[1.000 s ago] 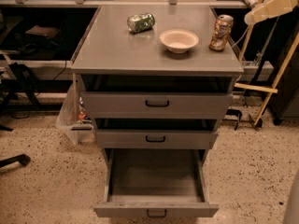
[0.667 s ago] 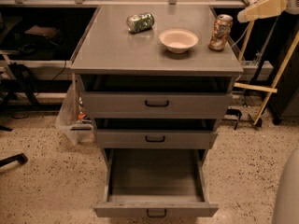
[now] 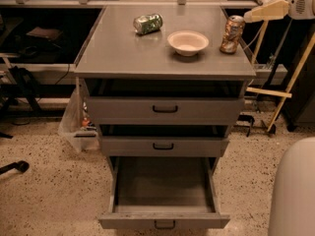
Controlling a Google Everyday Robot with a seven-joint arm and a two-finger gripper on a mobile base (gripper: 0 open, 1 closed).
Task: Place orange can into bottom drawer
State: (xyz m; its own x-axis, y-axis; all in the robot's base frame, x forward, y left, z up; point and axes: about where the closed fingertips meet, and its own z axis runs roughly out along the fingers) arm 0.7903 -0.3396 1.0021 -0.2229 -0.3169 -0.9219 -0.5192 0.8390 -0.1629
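The orange can (image 3: pixel 232 34) stands upright at the right rear of the grey cabinet top (image 3: pixel 123 53). My gripper (image 3: pixel 260 12) reaches in from the top right and sits just right of the can's top, close to it but apart. It holds nothing. The bottom drawer (image 3: pixel 165 222) is pulled far out and its inside shows nothing in it.
A pale bowl (image 3: pixel 188 42) sits left of the orange can. A green-and-silver can (image 3: pixel 147 23) lies on its side further left. The two shallower drawers (image 3: pixel 165 109) are slightly out. A wooden frame (image 3: pixel 281 93) leans at right, a plastic bag (image 3: pixel 74 124) hangs at left, and my white body (image 3: pixel 295 191) fills the lower right.
My gripper has moved left, closer to the orange can's top. My white body has come further into the lower right corner. The cans, bowl and drawers have not moved.
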